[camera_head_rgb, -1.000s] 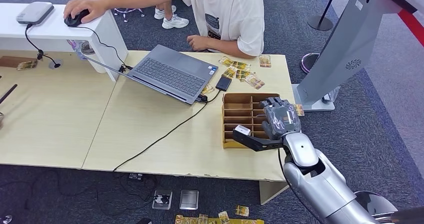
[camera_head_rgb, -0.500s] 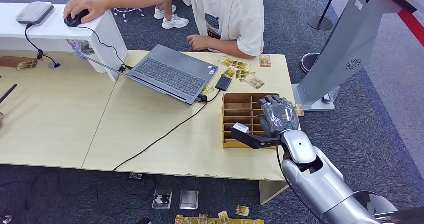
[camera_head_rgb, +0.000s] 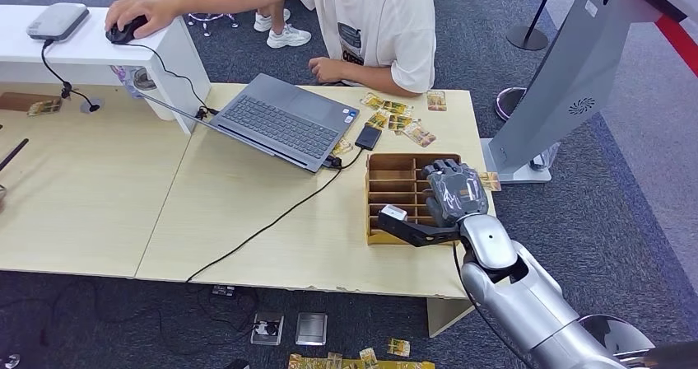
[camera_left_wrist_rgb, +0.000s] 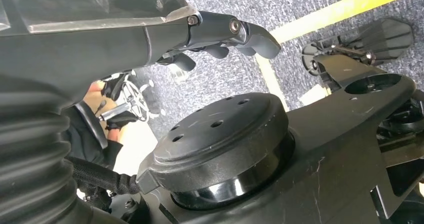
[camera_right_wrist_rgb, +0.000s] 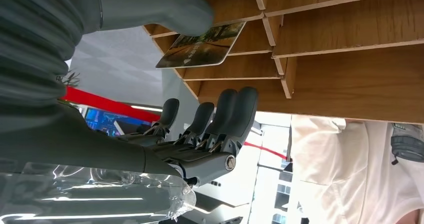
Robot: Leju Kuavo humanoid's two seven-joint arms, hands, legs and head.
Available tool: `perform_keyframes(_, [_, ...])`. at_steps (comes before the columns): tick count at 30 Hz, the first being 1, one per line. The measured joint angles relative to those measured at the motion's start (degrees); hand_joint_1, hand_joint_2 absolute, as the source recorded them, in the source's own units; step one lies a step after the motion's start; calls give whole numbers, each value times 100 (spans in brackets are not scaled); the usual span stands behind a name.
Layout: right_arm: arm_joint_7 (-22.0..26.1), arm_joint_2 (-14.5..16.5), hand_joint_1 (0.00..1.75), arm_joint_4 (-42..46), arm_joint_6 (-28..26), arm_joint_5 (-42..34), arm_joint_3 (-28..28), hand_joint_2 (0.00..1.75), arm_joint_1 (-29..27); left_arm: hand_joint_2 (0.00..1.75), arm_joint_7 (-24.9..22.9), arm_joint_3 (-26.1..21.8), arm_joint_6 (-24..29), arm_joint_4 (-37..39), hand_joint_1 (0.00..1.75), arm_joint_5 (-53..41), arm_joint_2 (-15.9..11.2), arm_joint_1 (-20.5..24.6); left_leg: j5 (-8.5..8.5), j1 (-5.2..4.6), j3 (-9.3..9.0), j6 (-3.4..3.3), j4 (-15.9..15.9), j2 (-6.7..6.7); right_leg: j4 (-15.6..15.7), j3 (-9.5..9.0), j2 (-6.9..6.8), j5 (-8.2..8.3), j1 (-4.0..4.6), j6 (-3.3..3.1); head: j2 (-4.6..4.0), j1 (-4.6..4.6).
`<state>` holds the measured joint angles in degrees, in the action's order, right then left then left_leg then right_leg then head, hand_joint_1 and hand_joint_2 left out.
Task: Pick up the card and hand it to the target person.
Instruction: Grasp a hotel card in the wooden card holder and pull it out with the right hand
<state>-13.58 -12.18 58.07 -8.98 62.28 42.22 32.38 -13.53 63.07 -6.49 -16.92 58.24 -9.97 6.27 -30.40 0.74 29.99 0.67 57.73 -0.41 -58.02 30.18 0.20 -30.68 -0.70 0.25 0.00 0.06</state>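
the head view is bright and evenly lit from above, with soft, short shadows under the laptop [camera_head_rgb: 284, 122] and beside the tray [camera_head_rgb: 401, 198]. it is sharp throughout, with slight bending of straight lines near the edges. the left wrist view is dim and dark, with pale sheen on black parts. in the right wrist view the background is blown out white, plastic film [camera_right_wrist_rgb: 95, 194] glares, and the near thumb [camera_right_wrist_rgb: 150, 6] is soft.

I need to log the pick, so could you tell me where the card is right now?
In the right wrist view the card sticks out of a slot of the wooden organiser, under the right hand's thumb.
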Motion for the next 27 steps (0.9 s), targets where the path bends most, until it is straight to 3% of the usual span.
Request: perform_keyframes(27, [-20, 83, 80, -315, -42, -125, 147, 175, 212, 175, -11, -8, -1, 0, 0, 54, 0, -2, 0, 0, -1, 0, 0, 0, 0, 0, 0, 0, 0, 0, 0, -3])
